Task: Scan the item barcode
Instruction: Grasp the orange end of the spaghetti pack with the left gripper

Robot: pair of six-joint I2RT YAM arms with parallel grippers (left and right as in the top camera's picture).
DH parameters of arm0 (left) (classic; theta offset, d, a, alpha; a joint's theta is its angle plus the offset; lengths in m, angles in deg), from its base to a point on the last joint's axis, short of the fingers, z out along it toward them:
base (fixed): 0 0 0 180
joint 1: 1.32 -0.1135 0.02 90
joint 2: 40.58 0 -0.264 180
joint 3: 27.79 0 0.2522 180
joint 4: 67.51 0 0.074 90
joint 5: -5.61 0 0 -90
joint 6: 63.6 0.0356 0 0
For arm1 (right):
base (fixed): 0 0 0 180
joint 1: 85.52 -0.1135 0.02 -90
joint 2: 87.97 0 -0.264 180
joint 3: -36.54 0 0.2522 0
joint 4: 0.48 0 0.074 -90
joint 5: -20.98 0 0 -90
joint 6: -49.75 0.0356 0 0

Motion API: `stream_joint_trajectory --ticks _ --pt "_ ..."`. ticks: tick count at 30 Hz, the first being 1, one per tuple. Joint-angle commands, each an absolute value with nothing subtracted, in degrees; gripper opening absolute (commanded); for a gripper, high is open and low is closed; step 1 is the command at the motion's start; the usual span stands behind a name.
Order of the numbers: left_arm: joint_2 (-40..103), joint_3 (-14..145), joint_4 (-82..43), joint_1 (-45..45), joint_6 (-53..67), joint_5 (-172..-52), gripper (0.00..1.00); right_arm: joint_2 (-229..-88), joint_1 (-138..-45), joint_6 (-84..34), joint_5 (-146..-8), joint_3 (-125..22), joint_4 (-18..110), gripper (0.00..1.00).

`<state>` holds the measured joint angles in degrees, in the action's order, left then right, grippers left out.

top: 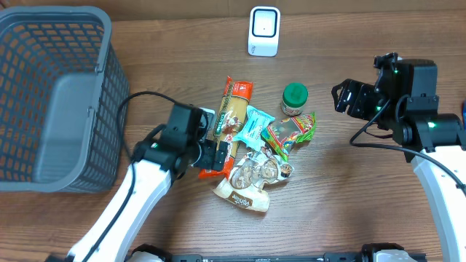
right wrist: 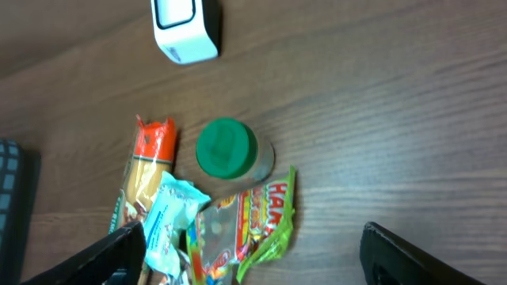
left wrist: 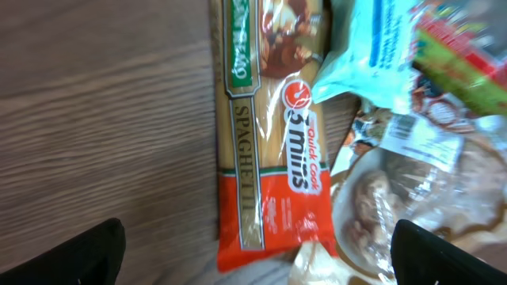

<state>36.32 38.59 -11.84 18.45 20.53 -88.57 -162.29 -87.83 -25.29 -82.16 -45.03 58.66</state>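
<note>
- The spaghetti packet [top: 233,109], mid-table [top: 342,211], is partly hidden under the left gripper [left wrist: 257,249]; its barcode cannot be made out.
- Left fingers [left wrist: 91,253] are spread wide, empty; the right gripper [right wrist: 265,253] likewise.

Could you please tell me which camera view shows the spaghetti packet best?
The left wrist view: the spaghetti packet is close up and its label reads clearly. Overhead shows it small, partly covered by the left arm. The right wrist view shows only one end, beside the blue packet.
</note>
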Motion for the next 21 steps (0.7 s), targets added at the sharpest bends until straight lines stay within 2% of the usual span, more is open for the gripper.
stream_joint_trajectory --ticks 1,9,21 --pt "39.75 37.94 -12.69 18.62 22.19 -89.97 0.96 -160.57 -88.14 -25.55 -82.64 -45.01 59.43 0.91" --pt "41.30 37.46 -12.26 18.86 25.25 -89.91 0.97 -153.22 -90.41 -26.84 -82.56 -45.01 59.91 0.94" --pt "46.90 35.86 -18.11 22.49 24.69 -87.89 1.00 -152.17 -90.41 -26.88 -87.69 -45.01 60.21 0.95"
